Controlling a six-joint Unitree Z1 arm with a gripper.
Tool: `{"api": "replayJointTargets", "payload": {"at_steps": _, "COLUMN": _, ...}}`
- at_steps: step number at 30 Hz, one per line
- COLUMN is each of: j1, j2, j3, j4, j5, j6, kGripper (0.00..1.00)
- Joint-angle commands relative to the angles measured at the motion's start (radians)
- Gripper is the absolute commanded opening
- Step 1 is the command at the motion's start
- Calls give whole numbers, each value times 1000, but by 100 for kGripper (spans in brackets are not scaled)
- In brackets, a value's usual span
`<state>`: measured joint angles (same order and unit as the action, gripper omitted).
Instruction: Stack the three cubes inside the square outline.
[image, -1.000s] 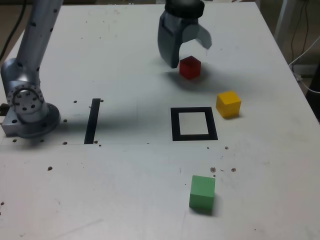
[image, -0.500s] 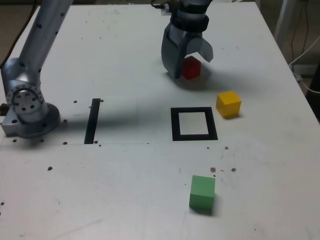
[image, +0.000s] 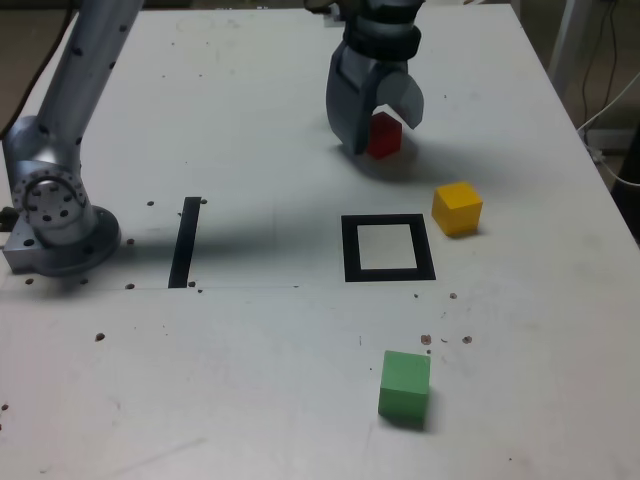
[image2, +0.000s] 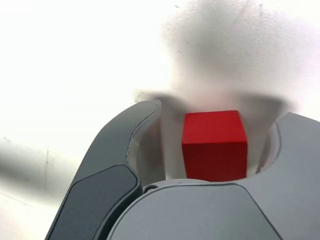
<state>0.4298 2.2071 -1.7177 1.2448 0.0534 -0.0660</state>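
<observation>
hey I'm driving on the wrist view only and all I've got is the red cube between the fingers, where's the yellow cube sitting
Observer: Just outside the square outline, off its upper corner on the exterior view's right; the yellow cube.
Operator: And the green one?
Observer: The green cube is below the outline in the exterior view.
Operator: Anything inside the outline?
Observer: No cube there; only its white middle shows.

Two views — one wide, one close — meeting at the red cube
The exterior view looks steeply down from off the arm, taking in part of the arm and the white tabletop around the gripper; the wrist view sits close behind the gripper's jaws, facing the tabletop between them — both share the cube and the surface beside it.
</observation>
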Motion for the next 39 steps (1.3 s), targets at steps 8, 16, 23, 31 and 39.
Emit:
{"api": "replayJointTargets", "payload": {"at_steps": 8, "j1": -3, "j2": -1, "j3": -16, "j4": -32, "j5": -10, "j6": -1, "kGripper": 54}}
{"api": "replayJointTargets", "payload": {"at_steps": 16, "j1": -3, "j2": 8, "j3": -8, "j4": -33, "j5": -7, "j6": -8, "kGripper": 40}}
{"api": "replayJointTargets", "payload": {"at_steps": 23, "j1": -3, "j2": 1, "j3": -7, "j4": -39, "j5": -9, "j6": -9, "kGripper": 22}}
{"api": "replayJointTargets", "payload": {"at_steps": 31, "j1": -16, "j2": -37, "j3": 5, "j4": -36, "j5": -10, "j6": -9, "kGripper": 19}}
{"api": "replayJointTargets", "payload": {"at_steps": 39, "j1": -95, "j2": -104, "j3": 16, "j4": 12, "j5": 5, "j6": 20, "kGripper": 19}}
